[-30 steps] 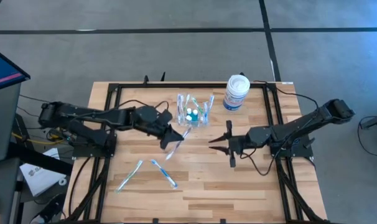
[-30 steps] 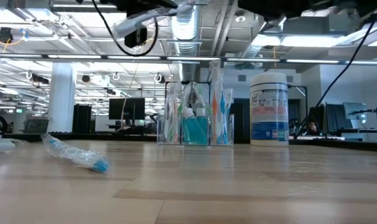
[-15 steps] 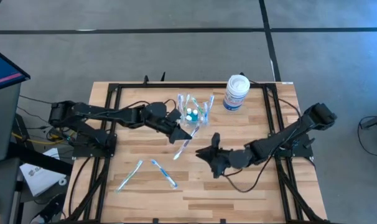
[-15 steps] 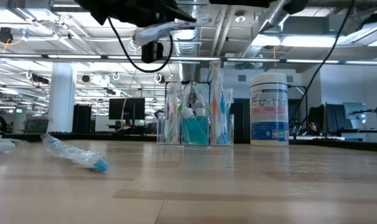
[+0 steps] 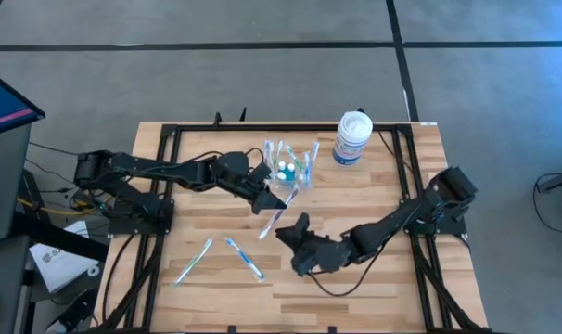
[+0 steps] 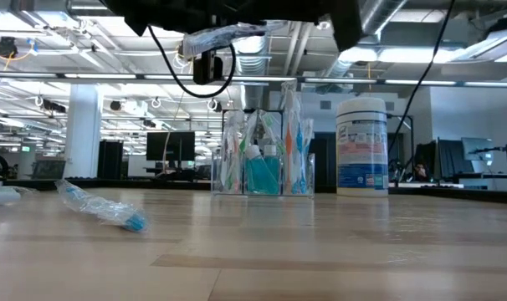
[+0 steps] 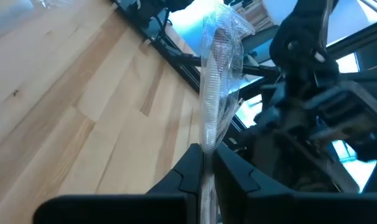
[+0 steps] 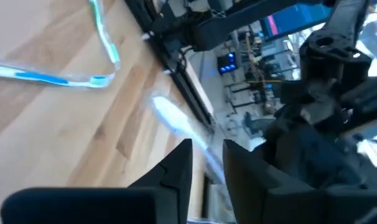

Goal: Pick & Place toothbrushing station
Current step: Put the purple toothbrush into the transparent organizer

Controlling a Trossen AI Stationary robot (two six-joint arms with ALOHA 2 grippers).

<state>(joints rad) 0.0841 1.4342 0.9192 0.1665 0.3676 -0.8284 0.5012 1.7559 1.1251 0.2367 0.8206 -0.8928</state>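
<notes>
The toothbrushing station [image 5: 287, 167] is a small clear, colourless plastic box with upright compartments; it holds toothbrushes and something blue-green, and stands near the middle of the tabletop's [image 5: 374, 278] far edge, left of the white jar [image 5: 351, 137]. The left arm reaches in from the left edge, its left gripper [image 5: 265, 201] held above the wood just in front of the station, fingers pinched tight on a wrapped toothbrush [image 7: 218, 74]. The right arm stretches low from the right edge toward the table's centre, its right gripper [image 5: 293, 249] with fingers narrowly parted, holding nothing. Two more wrapped toothbrushes [image 5: 221, 257] lie near the front-left.
</notes>
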